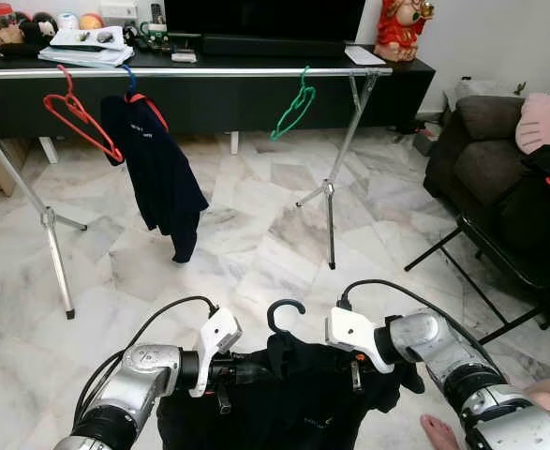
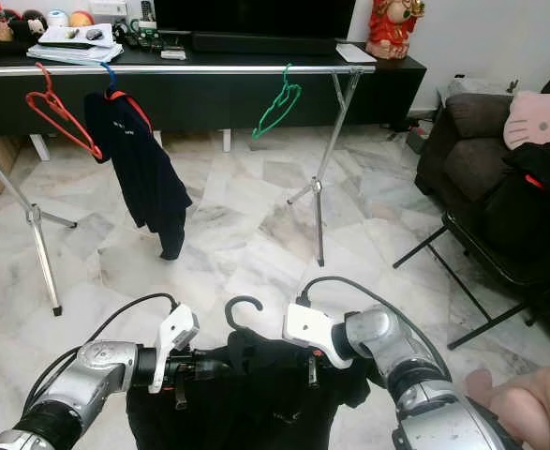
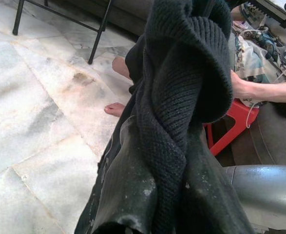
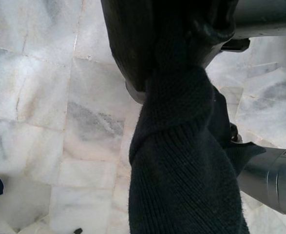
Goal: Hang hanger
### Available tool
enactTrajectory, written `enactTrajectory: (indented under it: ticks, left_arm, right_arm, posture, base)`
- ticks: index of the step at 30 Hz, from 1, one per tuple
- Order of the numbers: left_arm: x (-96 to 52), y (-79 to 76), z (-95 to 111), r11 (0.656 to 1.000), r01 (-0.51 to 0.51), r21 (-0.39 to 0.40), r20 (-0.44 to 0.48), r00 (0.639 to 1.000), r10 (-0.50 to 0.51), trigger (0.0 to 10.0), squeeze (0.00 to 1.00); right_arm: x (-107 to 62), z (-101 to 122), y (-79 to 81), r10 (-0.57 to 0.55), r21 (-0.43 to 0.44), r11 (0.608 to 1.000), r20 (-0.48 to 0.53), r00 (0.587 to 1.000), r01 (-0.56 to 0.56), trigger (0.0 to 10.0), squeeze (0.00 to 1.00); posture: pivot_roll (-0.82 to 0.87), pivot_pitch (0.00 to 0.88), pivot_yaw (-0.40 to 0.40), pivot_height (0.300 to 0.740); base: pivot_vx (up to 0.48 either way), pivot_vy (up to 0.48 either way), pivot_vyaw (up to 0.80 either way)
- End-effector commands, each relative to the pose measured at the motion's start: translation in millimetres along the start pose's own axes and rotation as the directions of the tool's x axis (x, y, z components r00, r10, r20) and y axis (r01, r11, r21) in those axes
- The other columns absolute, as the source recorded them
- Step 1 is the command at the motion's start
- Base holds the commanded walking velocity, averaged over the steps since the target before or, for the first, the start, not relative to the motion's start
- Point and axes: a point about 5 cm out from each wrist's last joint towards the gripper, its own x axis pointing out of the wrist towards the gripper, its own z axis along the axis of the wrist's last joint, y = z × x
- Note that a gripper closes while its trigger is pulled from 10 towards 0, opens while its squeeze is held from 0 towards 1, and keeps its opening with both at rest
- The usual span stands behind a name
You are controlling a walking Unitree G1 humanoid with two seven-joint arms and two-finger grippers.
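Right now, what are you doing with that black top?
Left gripper and right gripper both clamped on black garment with hanger hook up. Rail ahead, not reached. Person's foot close by.

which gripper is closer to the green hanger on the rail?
Right, marginally. The green hanger hangs right of the rail's middle, far ahead of both. The right gripper sits almost below it; the left gripper is further left. Both hold the black garment.

A home living room: marble floor (image 1: 256, 253), dark TV console (image 1: 209, 94) at the far wall, sofa (image 1: 485, 150) right, clothes rack (image 1: 190, 72) between.
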Motion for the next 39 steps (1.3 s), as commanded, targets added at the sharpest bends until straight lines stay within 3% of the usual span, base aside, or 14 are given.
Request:
enactTrajectory:
  ticks: [1, 2, 3, 4, 5, 15, 21, 28, 31, 34, 37, 39]
  left_arm:
    - [-1.3, 2.8, -0.5, 0.999, -0.037, -0.010, 0.008, 0.999, 0.037, 0.0, 0.00]
    - [-1.3, 2.9, -0.6, 0.999, -0.040, -0.009, 0.006, 0.999, 0.040, 0.0, 0.00]
    - [-1.3, 2.9, -0.6, 0.999, -0.040, -0.009, 0.006, 0.999, 0.040, 0.0, 0.00]
    - [-1.4, 3.1, -0.6, 0.999, -0.043, -0.008, 0.006, 0.999, 0.043, 0.0, 0.00]
    - [-1.5, 3.2, -0.4, 0.999, -0.044, -0.006, 0.006, 0.999, 0.044, 0.0, 0.00]
    - [-2.9, 4.8, -5.7, 0.997, -0.081, 0.014, -0.032, 0.996, 0.081, 0.0, 0.00]
    - [-2.5, 9.0, -7.4, 0.989, -0.143, 0.042, -0.054, 0.988, 0.146, 0.0, 0.00]
    - [-5.8, 18.6, -7.8, 0.956, -0.283, 0.071, -0.044, 0.957, 0.287, 0.0, 0.00]
    - [-8.5, 22.6, -9.5, 0.929, -0.359, 0.084, -0.039, 0.931, 0.363, 0.0, 0.00]
    - [-12.4, 26.2, -11.0, 0.889, -0.448, 0.090, -0.012, 0.892, 0.451, 0.0, 0.00]
    - [-18.0, 31.3, -10.8, 0.831, -0.549, 0.089, 0.018, 0.835, 0.550, 0.0, 0.00]
    - [-23.9, 35.9, -11.4, 0.771, -0.632, 0.081, 0.035, 0.774, 0.632, 0.0, 0.00]
  right_arm:
    - [-5.6, 5.0, -5.8, -0.039, 0.015, 0.999, 0.050, 0.998, 0.039, 10.0, 0.00]
    - [-5.6, 4.7, -5.6, -0.031, 0.032, 0.999, 0.053, 0.998, 0.029, 10.0, 0.21]
    - [-5.6, 4.7, -5.6, -0.031, 0.032, 0.999, 0.053, 0.998, 0.029, 10.0, 0.21]
    - [-5.8, 5.0, -5.6, -0.023, 0.046, 0.999, 0.060, 0.998, 0.020, 10.0, 0.68]
    - [-6.0, 5.5, -5.6, -0.020, 0.049, 0.999, 0.066, 0.998, 0.017, 10.0, 1.00]
    - [-9.7, 7.8, -8.1, -0.006, 0.052, 0.999, 0.066, 0.998, 0.003, 10.0, 1.00]
    - [-13.2, 10.9, -10.6, 0.011, 0.048, 0.999, 0.064, 0.998, -0.014, 10.0, 1.00]
    - [-17.3, 9.3, -11.5, 0.017, 0.018, 1.000, 0.027, 0.999, -0.018, 10.0, 1.00]
    - [-21.2, 10.1, -15.8, -0.043, 0.001, 0.999, 0.032, 0.999, 0.043, 10.0, 1.00]
    - [-29.0, 16.4, -26.8, -0.201, 0.025, 0.980, 0.110, 0.973, 0.199, 10.0, 1.00]
    - [-37.4, 14.6, -37.0, -0.401, 0.108, 0.915, 0.146, 0.904, 0.388, 10.0, 1.00]
    - [-42.1, 7.1, -39.3, -0.524, 0.200, 0.847, 0.167, 0.835, 0.492, 10.0, 1.00]
  posture:
    - [0.02, 0.083, -0.134, 0.740]
    - [0.02, 0.086, -0.134, 0.740]
    - [0.02, 0.086, -0.134, 0.740]
    - [0.02, 0.087, -0.134, 0.740]
    - [0.02, 0.089, -0.133, 0.740]
    - [0.02, 0.094, -0.134, 0.740]
    - [0.01, 0.095, -0.134, 0.740]
    - [0.01, 0.098, -0.129, 0.740]
    - [0.00, 0.096, -0.129, 0.740]
    - [-0.01, 0.093, -0.124, 0.740]
    - [-0.01, 0.097, -0.120, 0.740]
    - [-0.02, 0.098, -0.120, 0.740]
  base:
    - [0.000, 0.000, 0.00]
    - [0.000, 0.000, 0.00]
    - [0.000, 0.000, 0.00]
    - [0.000, 0.000, 0.00]
    - [0.000, 0.000, 0.00]
    - [0.000, 0.000, 0.00]
    - [0.000, 0.000, 0.00]
    - [0.000, 0.000, 0.00]
    - [0.000, 0.000, 0.00]
    - [0.000, 0.000, 0.00]
    - [0.000, 0.000, 0.00]
    - [0.000, 0.000, 0.00]
